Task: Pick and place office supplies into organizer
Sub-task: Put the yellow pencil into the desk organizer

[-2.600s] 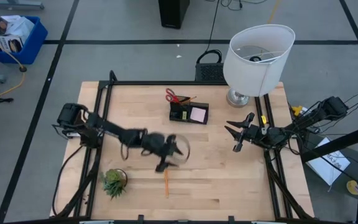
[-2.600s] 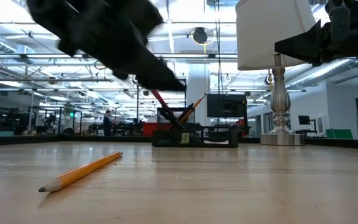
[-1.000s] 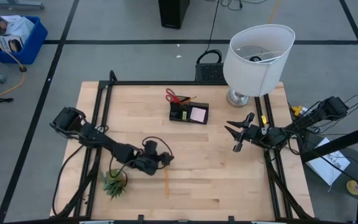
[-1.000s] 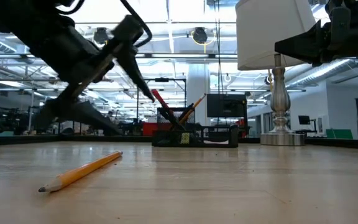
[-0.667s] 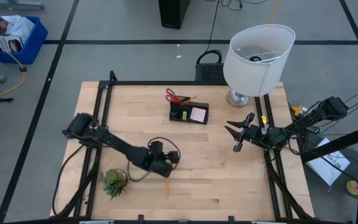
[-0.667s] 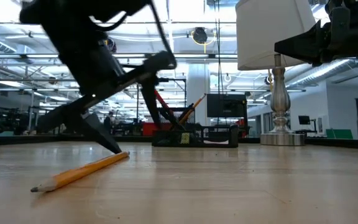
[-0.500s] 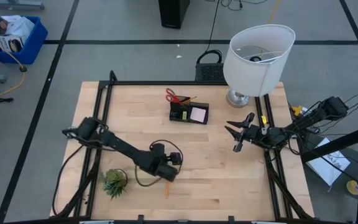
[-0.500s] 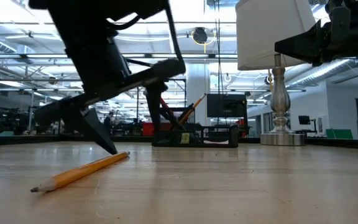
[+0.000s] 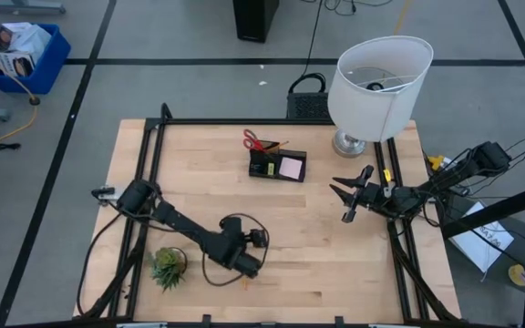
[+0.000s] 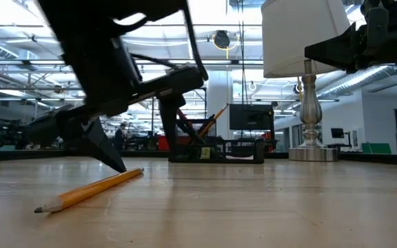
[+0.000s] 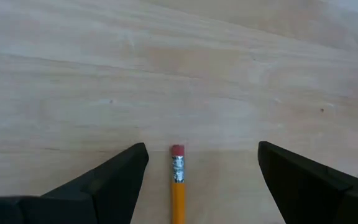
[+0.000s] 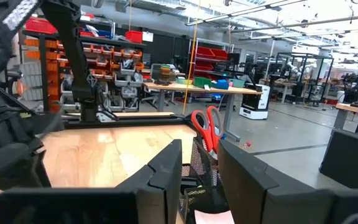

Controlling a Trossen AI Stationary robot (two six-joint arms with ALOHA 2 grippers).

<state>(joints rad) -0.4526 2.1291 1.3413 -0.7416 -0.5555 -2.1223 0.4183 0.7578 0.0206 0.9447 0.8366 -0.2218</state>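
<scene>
An orange pencil [image 10: 88, 191] with a red eraser [image 11: 177, 150] lies flat on the table near its front edge. My left gripper [image 11: 202, 155] points steeply down over the eraser end, open, one finger on each side of the pencil and a gap to each. In the high view this gripper [image 9: 248, 268] covers most of the pencil. The black organizer [image 9: 278, 166] stands at the table's far middle, with red-handled scissors [image 9: 253, 141] sticking up out of it and a pink sticky-note pad [image 9: 290, 167] in it. My right gripper [image 9: 346, 199] hangs open above the table's right side.
A small green potted plant [image 9: 167, 266] stands just to the left of my left gripper. A lamp with a large white shade [image 9: 376, 82] stands at the far right corner. Bare wood lies between the pencil and the organizer.
My left gripper has gone a little left, sunk down and tipped steeply nose-down, staying open, until its fingers straddle the pencil's eraser end. The pencil has shifted slightly on the table.
</scene>
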